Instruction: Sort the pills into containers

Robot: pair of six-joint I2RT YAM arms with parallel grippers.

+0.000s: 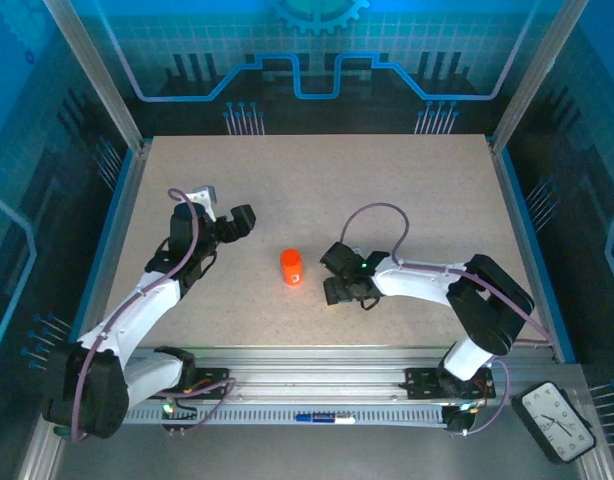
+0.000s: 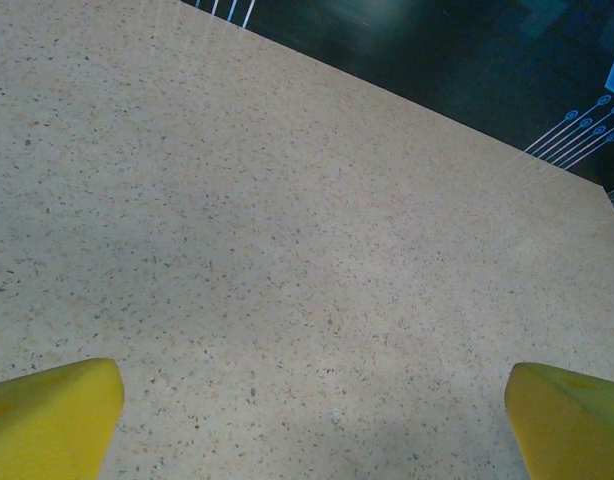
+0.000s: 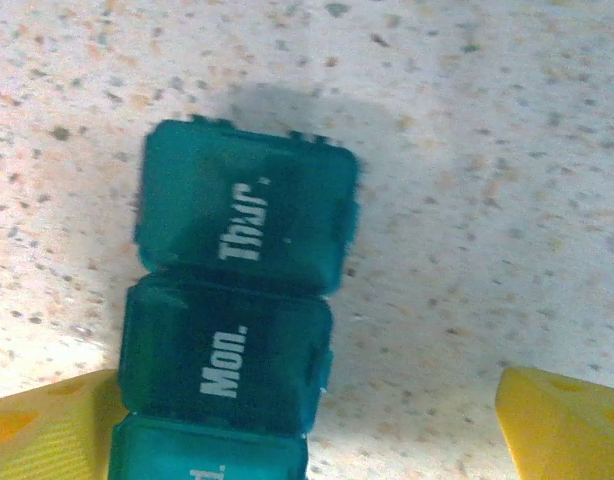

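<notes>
The containers [image 3: 237,300] are a dark-teal strip of joined square cells with shut lids marked "Thur" and "Mon.". The strip lies flat on the speckled table [image 3: 467,200]. My right gripper [image 3: 305,390] is open and low over it. The strip sits between the yellow fingers, close against the left finger [image 3: 47,430] and well apart from the right one. In the top view the right gripper [image 1: 335,275] is just right of the orange bottle [image 1: 291,267]. My left gripper [image 1: 245,218] is open to the bottle's upper left, over bare table [image 2: 307,250] with nothing between its fingers [image 2: 47,420]. The pills are hidden.
The orange bottle stands upright between the two grippers near the table's middle. Metal frame posts and blue walls close in the table [image 1: 387,170] on its sides and back. A black clock [image 1: 555,420] lies off the table at the near right.
</notes>
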